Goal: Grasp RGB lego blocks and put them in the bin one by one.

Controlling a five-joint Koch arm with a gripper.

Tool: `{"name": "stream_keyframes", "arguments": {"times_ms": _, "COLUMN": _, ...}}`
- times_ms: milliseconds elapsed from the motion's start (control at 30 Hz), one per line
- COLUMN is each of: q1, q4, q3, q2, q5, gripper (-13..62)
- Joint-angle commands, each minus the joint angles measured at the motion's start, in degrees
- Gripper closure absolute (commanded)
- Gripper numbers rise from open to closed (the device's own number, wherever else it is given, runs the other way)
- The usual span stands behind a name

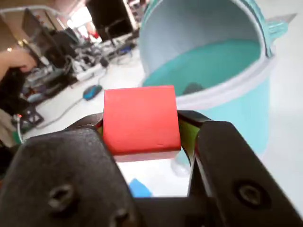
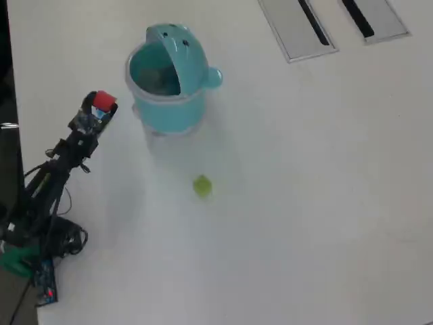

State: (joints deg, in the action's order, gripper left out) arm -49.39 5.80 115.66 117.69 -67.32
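My gripper [image 1: 140, 124] [image 2: 104, 103] is shut on the red lego block [image 1: 140, 119] [image 2: 104, 100], held above the table just left of the bin in the overhead view. The teal bin [image 1: 246, 101] [image 2: 166, 101] stands with its lid [image 2: 181, 49] tipped open, and its mouth lies just beyond the red block in the wrist view. A dark spot shows on its inner floor. The yellow-green block [image 2: 202, 185] lies on the table below the bin in the overhead view. A blue patch [image 1: 139, 187], perhaps the blue block, shows between the jaws.
Two grey slotted panels [image 2: 296, 26] [image 2: 375, 17] lie at the top right of the overhead view. The arm's base and cables [image 2: 34, 230] occupy the left edge. Desks, monitors and cables [image 1: 71, 42] crowd the wrist view's background.
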Motion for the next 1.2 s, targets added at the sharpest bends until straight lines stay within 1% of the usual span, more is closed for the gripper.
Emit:
{"name": "stream_keyframes", "arguments": {"times_ms": 0, "q1": 0.44, "q4": -0.26, "q3": -6.42, "q2": 0.35, "q5": -1.76, "gripper": 36.7}}
{"name": "stream_keyframes", "arguments": {"times_ms": 67, "q1": 1.58, "q4": 0.18, "q3": -10.99, "q2": -3.78, "q5": -2.81, "gripper": 36.7}}
{"name": "stream_keyframes", "arguments": {"times_ms": 267, "q1": 4.22, "q4": 0.00, "q3": -18.54, "q2": -10.20, "q5": -4.22, "gripper": 36.7}}
{"name": "stream_keyframes", "arguments": {"times_ms": 300, "q1": 4.57, "q4": 0.09, "q3": -26.46, "q2": -16.87, "q5": -6.68, "gripper": 36.7}}
{"name": "stream_keyframes", "arguments": {"times_ms": 333, "q1": 4.57, "q4": 0.35, "q3": -29.09, "q2": -18.81, "q5": -6.77, "gripper": 36.8}}
{"name": "stream_keyframes", "arguments": {"times_ms": 367, "q1": 4.57, "q4": 0.70, "q3": -36.39, "q2": -24.70, "q5": -8.70, "gripper": 36.8}}
{"name": "stream_keyframes", "arguments": {"times_ms": 767, "q1": 5.36, "q4": 2.20, "q3": -54.49, "q2": -39.55, "q5": -11.16, "gripper": 36.7}}
{"name": "stream_keyframes", "arguments": {"times_ms": 800, "q1": 5.63, "q4": 3.96, "q3": -59.24, "q2": -42.89, "q5": -11.25, "gripper": 36.7}}
{"name": "stream_keyframes", "arguments": {"times_ms": 867, "q1": 5.80, "q4": 4.75, "q3": -63.98, "q2": -46.85, "q5": -11.25, "gripper": 36.7}}
{"name": "stream_keyframes", "arguments": {"times_ms": 1033, "q1": 5.71, "q4": 4.83, "q3": -65.39, "q2": -49.31, "q5": -12.92, "gripper": 36.5}}
{"name": "stream_keyframes", "arguments": {"times_ms": 1067, "q1": 5.71, "q4": 4.75, "q3": -65.39, "q2": -49.57, "q5": -13.18, "gripper": 36.1}}
{"name": "stream_keyframes", "arguments": {"times_ms": 1133, "q1": 5.71, "q4": 4.83, "q3": -65.83, "q2": -50.62, "q5": -16.79, "gripper": 29.8}}
{"name": "stream_keyframes", "arguments": {"times_ms": 1167, "q1": 5.71, "q4": 4.83, "q3": -66.01, "q2": -50.89, "q5": -17.75, "gripper": 28.7}}
